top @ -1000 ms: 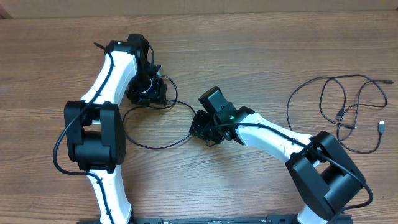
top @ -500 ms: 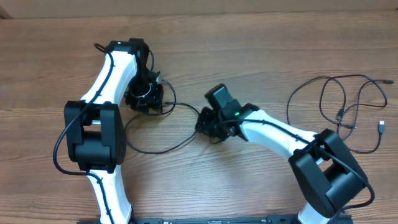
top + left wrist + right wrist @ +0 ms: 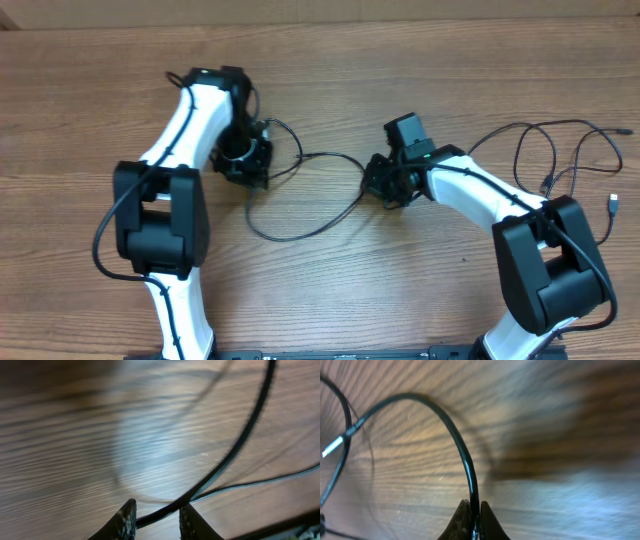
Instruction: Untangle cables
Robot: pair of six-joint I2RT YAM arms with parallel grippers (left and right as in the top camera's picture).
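One black cable (image 3: 300,235) runs across the wooden table between my two grippers, sagging in a loop toward the front. My left gripper (image 3: 247,162) stands over its left end; in the left wrist view the cable (image 3: 235,450) passes between the fingers (image 3: 126,519) of my left gripper (image 3: 156,510), which stand apart with a gap round it. My right gripper (image 3: 384,190) is shut on the same cable; in the right wrist view the strand (image 3: 455,430) arcs up from my pinched right gripper (image 3: 474,506). More cables (image 3: 560,175) lie in loose loops at the far right.
A small plug (image 3: 612,203) lies at the table's right edge beside the loose loops. Both white arms reach in from the front edge, their black bases (image 3: 160,215) (image 3: 550,265) standing over the near table.
My right gripper has moved right and slightly back with the cable in it, drawing the strand out longer. The left arm shifted a little to the right and its jaws narrowed.
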